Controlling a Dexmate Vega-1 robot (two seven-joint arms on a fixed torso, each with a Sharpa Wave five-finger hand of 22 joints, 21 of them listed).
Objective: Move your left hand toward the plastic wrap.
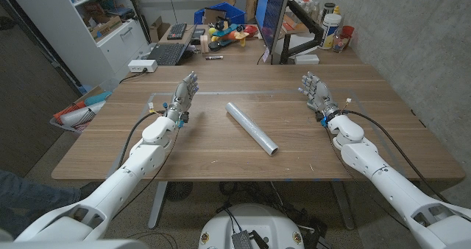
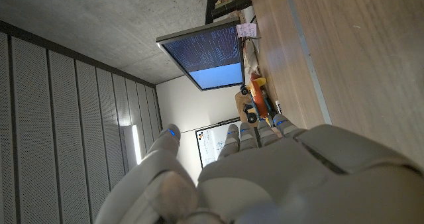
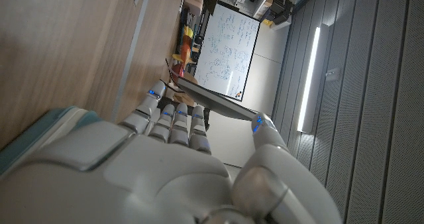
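Observation:
A clear roll of plastic wrap point(image 1: 251, 127) lies slantwise in the middle of the wooden table point(image 1: 221, 157). My left hand point(image 1: 182, 98) is held above the table to the left of the roll, about a hand's length from its far end, fingers stretched out and holding nothing. In the left wrist view the left hand point(image 2: 265, 177) shows its palm with straight fingers. My right hand point(image 1: 316, 93) is held above the right side of the table, well apart from the roll, fingers apart and holding nothing. The right hand point(image 3: 179, 164) looks the same in its wrist view.
Behind the table's far edge stand a monitor point(image 1: 273, 17) on an arm, a keyboard point(image 1: 166, 54), a small white box point(image 1: 141, 65) and a blue bin point(image 1: 219, 17) with toys. A white shelf unit point(image 1: 96, 20) stands at the back left.

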